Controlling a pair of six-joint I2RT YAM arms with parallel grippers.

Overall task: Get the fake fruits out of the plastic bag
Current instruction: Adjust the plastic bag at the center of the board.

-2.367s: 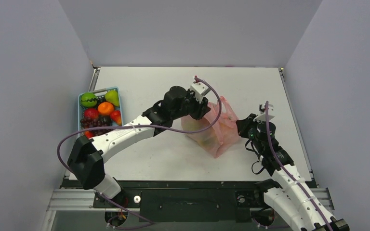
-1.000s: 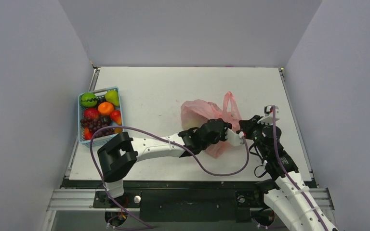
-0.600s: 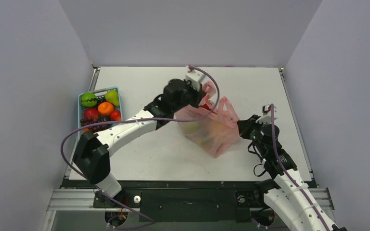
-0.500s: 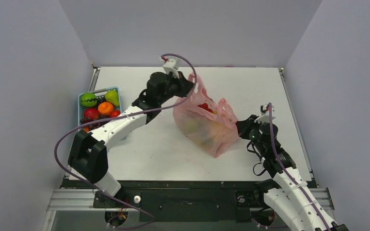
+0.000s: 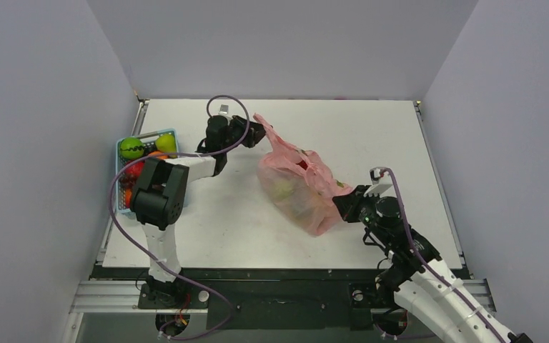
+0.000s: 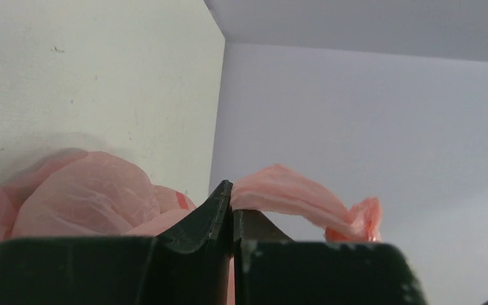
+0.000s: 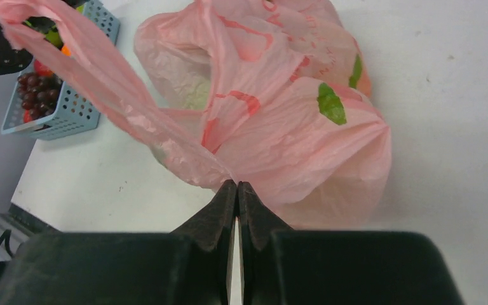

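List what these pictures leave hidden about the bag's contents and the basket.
- The fake fruits: top view, only coloured smudges through the pink film of the plastic bag; kinds and number unreadable.
- The basket: top view, the left arm covers its near part; right wrist view, the bag's handle and the frame edge cut it.

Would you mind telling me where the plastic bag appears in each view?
Top external: plastic bag centre-right, stretched between left gripper and right gripper.
Left wrist: plastic bag low centre, pinched in the jaws.
Right wrist: plastic bag fills upper centre.
Shared landmark: white table.
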